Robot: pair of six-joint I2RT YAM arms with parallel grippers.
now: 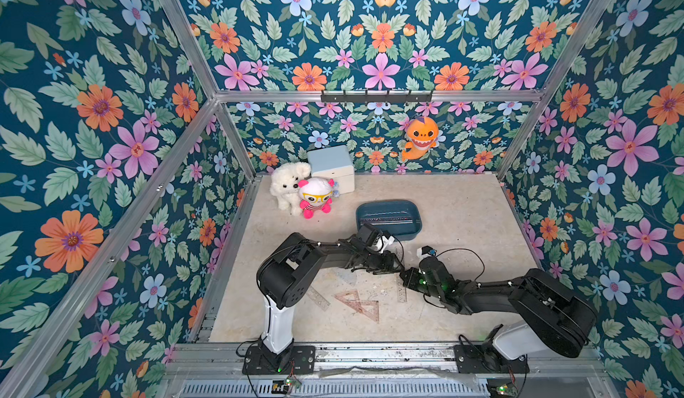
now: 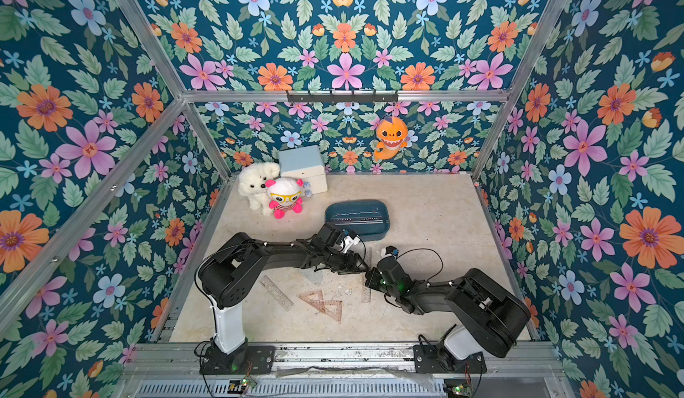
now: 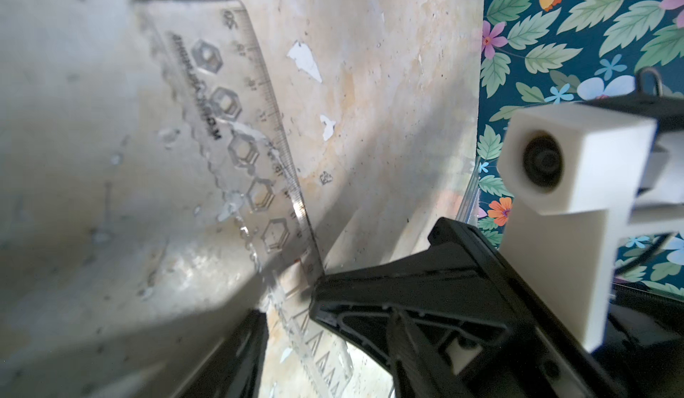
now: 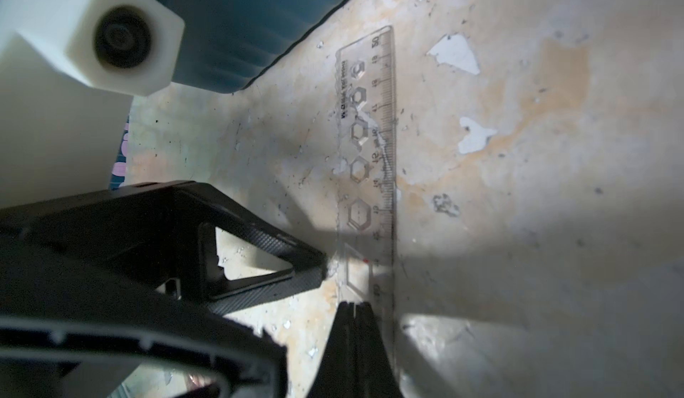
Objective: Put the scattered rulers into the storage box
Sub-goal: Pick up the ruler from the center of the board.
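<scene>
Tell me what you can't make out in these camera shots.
Rulers in the storage box: too small to count, both top views.
Clear ruler: middle hidden in both top views where left arm and right arm meet.
Faint clear piece: partly under the left arm.

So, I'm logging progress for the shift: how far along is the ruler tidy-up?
Done: at least one printed ruler lies in the storage box. In hand: the open left gripper and shut right gripper meet at a clear ruler lying on the table. Left: a straight ruler and two triangles.
</scene>
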